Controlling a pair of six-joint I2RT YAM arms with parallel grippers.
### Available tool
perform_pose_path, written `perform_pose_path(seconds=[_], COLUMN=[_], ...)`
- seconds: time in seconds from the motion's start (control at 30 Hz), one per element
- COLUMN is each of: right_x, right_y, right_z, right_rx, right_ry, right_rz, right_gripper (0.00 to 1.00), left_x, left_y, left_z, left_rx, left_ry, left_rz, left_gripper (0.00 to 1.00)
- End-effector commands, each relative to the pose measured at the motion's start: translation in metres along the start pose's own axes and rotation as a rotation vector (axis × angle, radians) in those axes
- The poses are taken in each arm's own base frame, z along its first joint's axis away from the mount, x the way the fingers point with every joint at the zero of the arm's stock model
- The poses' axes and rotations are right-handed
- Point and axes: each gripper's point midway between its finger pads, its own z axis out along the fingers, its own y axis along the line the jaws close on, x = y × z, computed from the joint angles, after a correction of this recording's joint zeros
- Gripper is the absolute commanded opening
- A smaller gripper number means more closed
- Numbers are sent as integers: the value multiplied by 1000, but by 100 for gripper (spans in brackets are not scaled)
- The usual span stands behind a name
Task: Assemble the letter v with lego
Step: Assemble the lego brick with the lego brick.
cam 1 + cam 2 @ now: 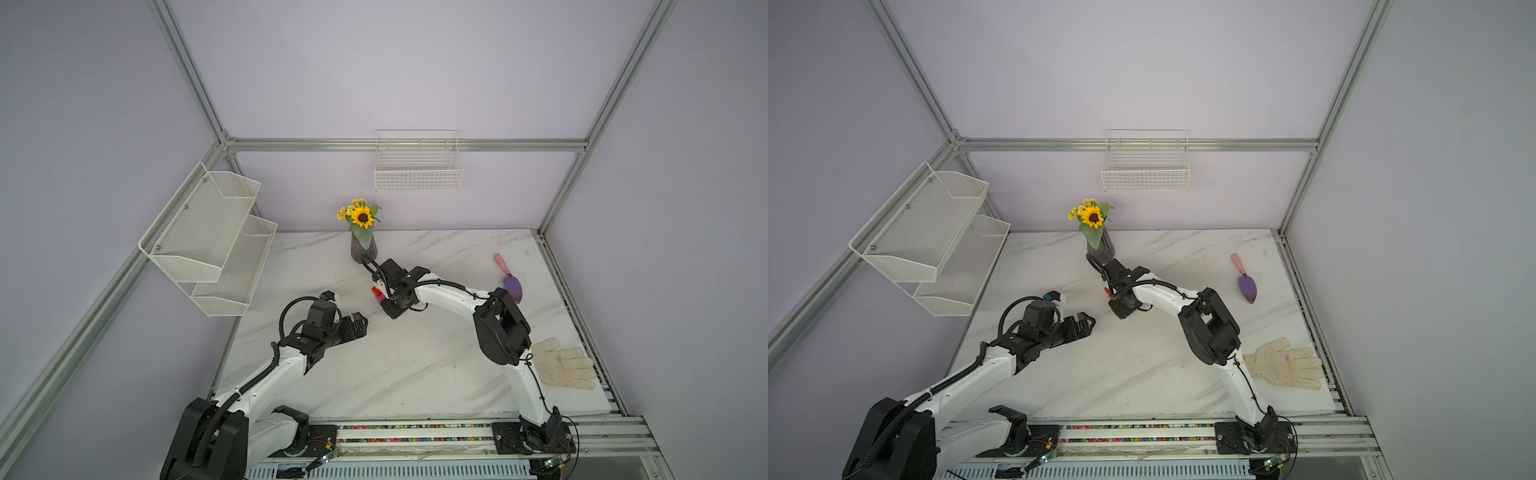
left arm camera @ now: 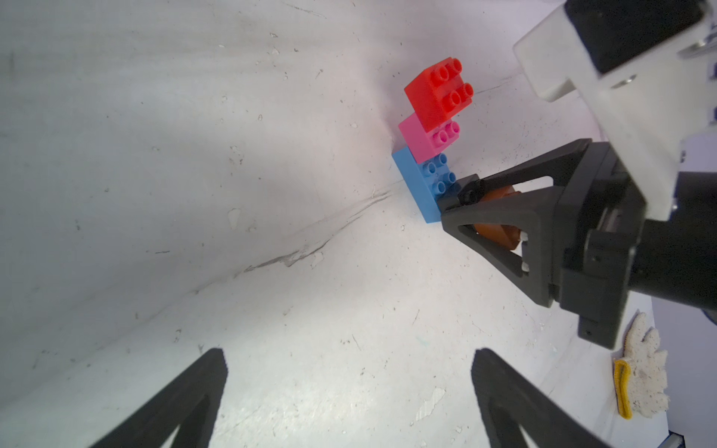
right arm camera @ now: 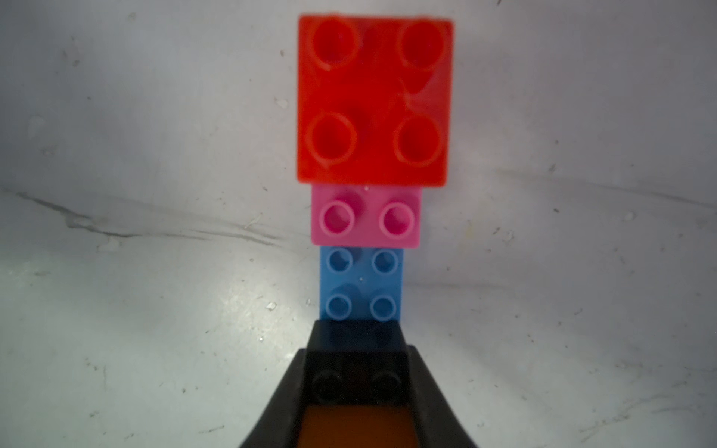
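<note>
Lego stack just in front of vase (image 1: 364, 251), robot side, on desk (image 1: 415, 374). Blue brick (image 2: 421, 190) flat at bottom; pink brick (image 2: 421, 141) on 1 end, red brick (image 2: 430, 95) stepped outward on pink. In both top views only red and a bit of pink visible, rest hidden under right arm. Right jaws: clamped on black brick (image 3: 359, 360), with orange-brown brick (image 3: 357, 424) stacked behind it, also between the fingers. Black over blue's other end; pressed home or not, cannot tell. Left jaws: wide apart, nothing between, hovering above desk front-left of vase, near stack, not touching. Purple trowel (image 1: 512, 282) well right of vase; white glove (image 1: 565, 368) same side, further toward robot.
</note>
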Motion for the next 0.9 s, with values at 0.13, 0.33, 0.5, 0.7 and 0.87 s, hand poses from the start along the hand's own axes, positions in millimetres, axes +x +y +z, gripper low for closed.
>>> perform_pose_path(seconds=[0.13, 0.33, 0.5, 0.7, 0.87], right_x=[156, 165, 162, 153, 139], right_y=[12, 11, 11, 5, 4], right_z=[54, 53, 49, 51, 53], right_rx=[-3, 30, 42, 51, 62], right_ry=[597, 641, 640, 626, 566], right_rz=[129, 214, 184, 101, 104], right_gripper=[0, 0, 0, 0, 0], left_x=[-21, -18, -21, -22, -22], left_y=[-10, -7, -7, -6, -5], left_z=[2, 5, 2, 0, 1], left_rx=[15, 14, 11, 9, 7], left_ry=[-56, -42, -56, -63, -63], left_rz=[24, 20, 20, 20, 19], left_gripper=[100, 100, 100, 100, 100])
